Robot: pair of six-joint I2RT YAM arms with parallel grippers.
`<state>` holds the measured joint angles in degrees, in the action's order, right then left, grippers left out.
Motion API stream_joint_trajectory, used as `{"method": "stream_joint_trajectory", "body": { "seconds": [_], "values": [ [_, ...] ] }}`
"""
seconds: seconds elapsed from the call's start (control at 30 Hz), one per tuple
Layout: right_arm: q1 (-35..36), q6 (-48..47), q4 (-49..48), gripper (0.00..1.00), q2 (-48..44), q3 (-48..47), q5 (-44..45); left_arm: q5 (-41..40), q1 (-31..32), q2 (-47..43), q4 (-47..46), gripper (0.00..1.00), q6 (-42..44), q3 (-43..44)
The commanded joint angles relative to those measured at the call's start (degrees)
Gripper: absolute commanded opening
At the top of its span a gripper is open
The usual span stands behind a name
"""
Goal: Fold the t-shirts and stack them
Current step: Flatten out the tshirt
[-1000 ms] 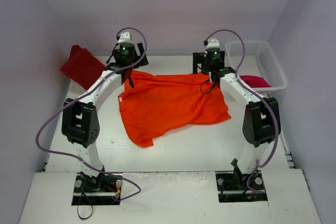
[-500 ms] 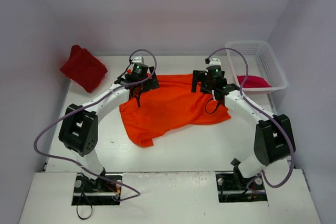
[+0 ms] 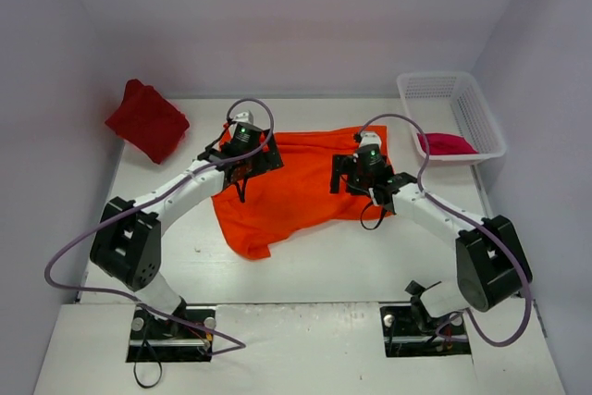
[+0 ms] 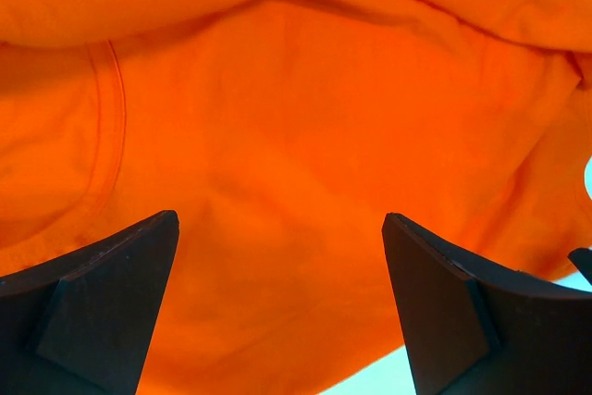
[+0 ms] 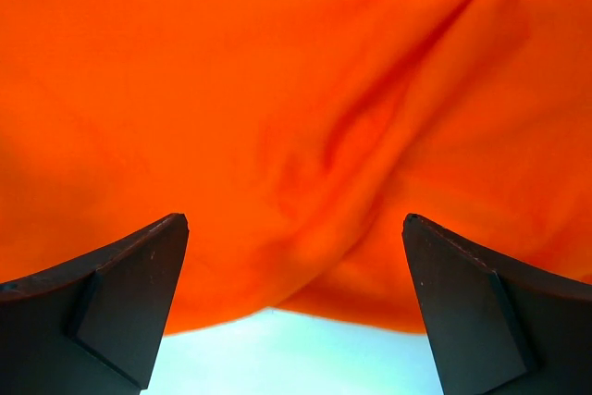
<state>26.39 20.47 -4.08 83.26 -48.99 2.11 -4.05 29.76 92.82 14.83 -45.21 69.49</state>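
A bright orange t-shirt (image 3: 301,193) lies spread and rumpled in the middle of the white table. My left gripper (image 3: 252,166) hovers over its far left part, open, with nothing between the fingers; its wrist view shows the orange t-shirt (image 4: 305,90), a curved seam (image 4: 109,127) and the left gripper (image 4: 277,219) above the cloth. My right gripper (image 3: 356,178) is open over the shirt's right part; in its wrist view the right gripper (image 5: 294,219) spans the orange t-shirt's (image 5: 277,90) edge. A dark red t-shirt (image 3: 146,120) lies bunched at the far left. A crimson-pink t-shirt (image 3: 447,143) sits in the basket.
The white mesh basket (image 3: 437,86) stands at the far right corner. Walls close in the table on the left, back and right. Bare white table (image 5: 287,358) shows near the orange shirt's edge and along the front (image 3: 305,270).
Both arms have drawn back from the far edge of the orange t-shirt towards the near side and lowered over the cloth. Both grippers stay open.
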Motion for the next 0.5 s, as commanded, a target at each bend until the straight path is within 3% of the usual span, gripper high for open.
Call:
{"method": "stream_joint_trajectory", "body": {
  "seconds": [0.0, 0.47],
  "values": [
    [0.5, 2.6, -2.6, 0.97, -5.6, 1.4, 1.1, -0.6, 1.9, -5.6, 1.2, 0.87, -1.7, -0.2],
    [0.7, 5.5, -3.4, 0.96, -12.3, 10.8, 1.8, -0.3, 6.1, -10.6, 3.3, 0.87, -6.7, -9.1]
  ]
}}
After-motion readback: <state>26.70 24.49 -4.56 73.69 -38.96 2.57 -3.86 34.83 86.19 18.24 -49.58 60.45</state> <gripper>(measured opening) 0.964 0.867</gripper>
